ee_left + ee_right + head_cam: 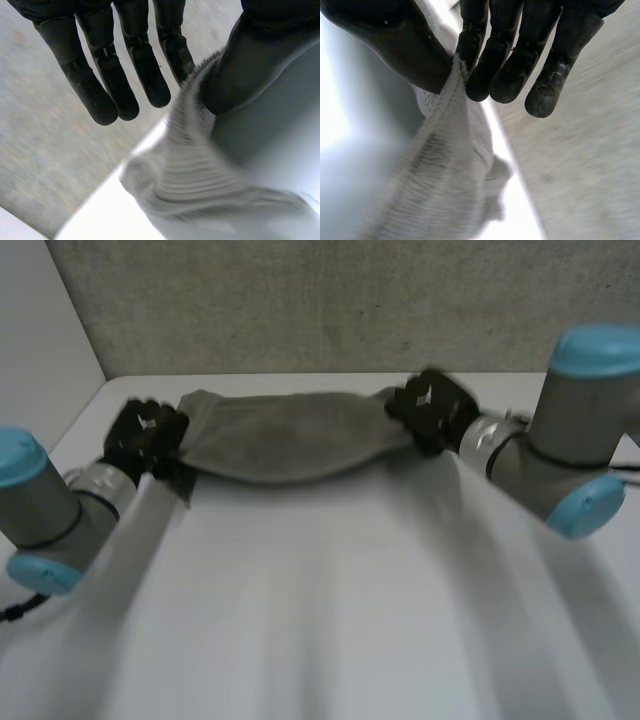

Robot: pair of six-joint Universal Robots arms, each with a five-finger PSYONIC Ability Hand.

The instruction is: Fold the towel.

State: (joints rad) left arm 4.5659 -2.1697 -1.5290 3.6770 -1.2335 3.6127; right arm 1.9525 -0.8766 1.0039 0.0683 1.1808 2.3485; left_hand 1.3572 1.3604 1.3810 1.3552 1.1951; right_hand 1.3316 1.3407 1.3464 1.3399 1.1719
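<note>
Along the far side of the white tabletop, a grey terry-cloth towel is stretching in a shallow, sagging band between the robot's two black hands. The left hand is holding the end nearer the table's left side: its thumb is pressing the ribbed edge against the nearest of the straight fingers, while the other fingers are hanging spread and free. The right hand is taking the opposite end, nearer the table's right side, pinching a bunched corner between its thumb and fingertips. Whether the towel's lower edge is touching the table cannot be told. The step in hand seems to be carrying the stretched cloth to where it can be laid and doubled over. Doing that well likely means moving both hands level and at one pace, with only light tension, since each pinch is catching little cloth and could slip. The towel should come down well in from the table's far side, and neither pinch should open until the edges are lying matched.
</note>
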